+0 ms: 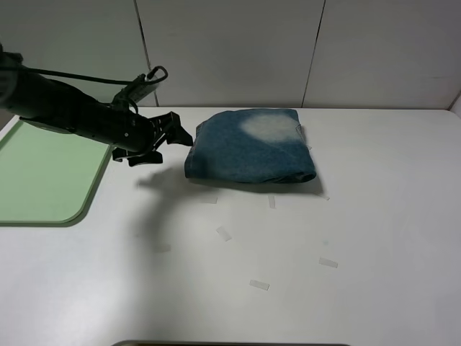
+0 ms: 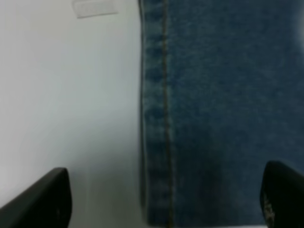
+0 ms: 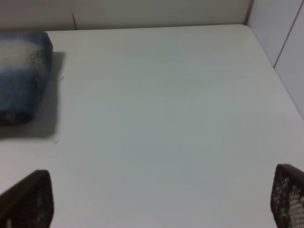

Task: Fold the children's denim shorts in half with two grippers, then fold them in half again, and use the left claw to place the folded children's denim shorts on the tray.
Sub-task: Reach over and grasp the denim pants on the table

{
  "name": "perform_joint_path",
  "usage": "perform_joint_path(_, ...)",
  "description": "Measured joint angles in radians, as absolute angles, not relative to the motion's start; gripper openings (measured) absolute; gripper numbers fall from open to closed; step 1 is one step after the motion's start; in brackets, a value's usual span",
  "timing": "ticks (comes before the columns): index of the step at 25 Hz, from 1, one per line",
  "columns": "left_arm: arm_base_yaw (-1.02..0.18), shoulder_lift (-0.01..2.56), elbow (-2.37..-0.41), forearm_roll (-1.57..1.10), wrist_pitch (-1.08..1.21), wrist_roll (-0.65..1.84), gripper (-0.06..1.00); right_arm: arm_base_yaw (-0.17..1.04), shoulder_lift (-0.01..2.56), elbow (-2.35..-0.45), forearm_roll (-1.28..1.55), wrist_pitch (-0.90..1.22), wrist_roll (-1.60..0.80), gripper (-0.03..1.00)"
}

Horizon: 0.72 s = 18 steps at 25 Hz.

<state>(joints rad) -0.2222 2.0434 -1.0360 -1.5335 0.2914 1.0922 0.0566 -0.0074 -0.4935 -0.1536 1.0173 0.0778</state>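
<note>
The denim shorts [image 1: 250, 145] lie folded into a compact bundle at the back middle of the white table, with a faded pale patch on top. My left gripper [image 1: 171, 140] is open and empty, just left of the bundle's left edge, above the table. In the left wrist view its two fingertips [image 2: 45, 199] straddle the stitched denim edge [image 2: 164, 118]. The green tray [image 1: 39, 173] lies at the far left. My right gripper [image 3: 156, 199] is open and empty, out of the exterior high view; its wrist view shows the shorts [image 3: 21, 78] far off.
Several small pieces of clear tape [image 1: 259, 285] lie on the table [image 1: 360, 216] in front of the shorts. A white wall runs behind the table. The table's right edge and back corner show in the right wrist view [image 3: 256, 42].
</note>
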Motion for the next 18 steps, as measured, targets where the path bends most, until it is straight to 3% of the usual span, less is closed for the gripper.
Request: perform_joint_path(18, -0.342, 2.262, -1.294, -1.532, 0.303, 1.064, 0.79, 0.057, -0.007, -0.494, -0.165, 1.017, 0.079, 0.69)
